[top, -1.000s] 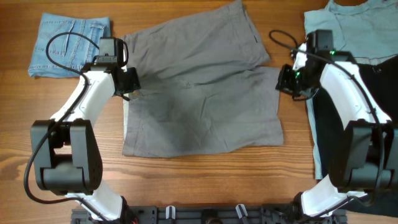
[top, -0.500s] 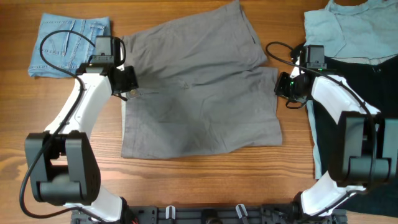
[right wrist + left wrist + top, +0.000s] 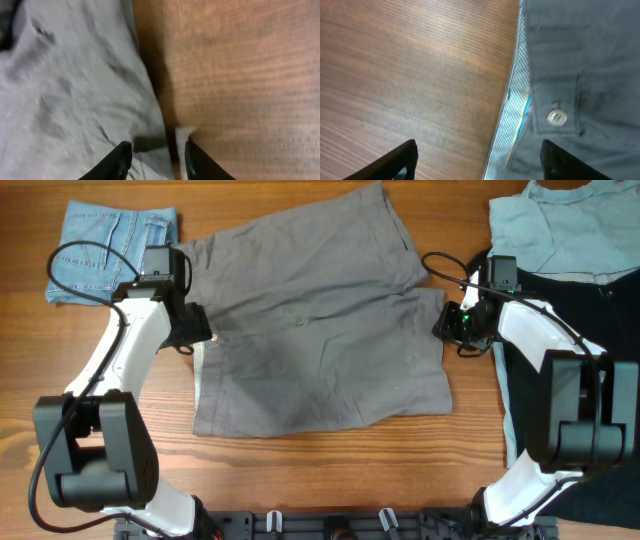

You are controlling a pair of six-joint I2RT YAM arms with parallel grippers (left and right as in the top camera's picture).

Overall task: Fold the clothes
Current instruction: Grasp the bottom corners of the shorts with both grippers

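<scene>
Jaws of the left gripper (image 3: 479, 152) are spread wide, nothing between them. They straddle the pale inner waistband (image 3: 519, 112) of the grey shorts (image 3: 320, 340), with the fly button (image 3: 556, 117) just inside the right-hand finger. Jaws of the right gripper (image 3: 157, 155) are also apart, less widely, with the hem edge of a shorts leg running up between them. Whether either finger touches cloth cannot be told from the wrist view.

Progress, as a judgement: early to middle. A denim garment (image 3: 110, 250) sits as a compact folded rectangle at the far-left corner of the worktop (image 3: 330, 470), so that one looks done. The shorts lie spread flat across the middle, reaching toward the far edge, waistband at the left side and leg hems at the right, and no fold has been made in them yet. A pale blue-green shirt (image 3: 560, 225) at the far-right corner and a dark garment (image 3: 600, 380) along the right edge lie unfolded, partly under the right arm, so both are left to do.

Overhead, the left gripper (image 3: 195, 330) is over the waistband edge and the right gripper (image 3: 447, 325) over the opposite hem — one at each end of the shorts, neither holding cloth. The next step is likely a grasp at both ends.
</scene>
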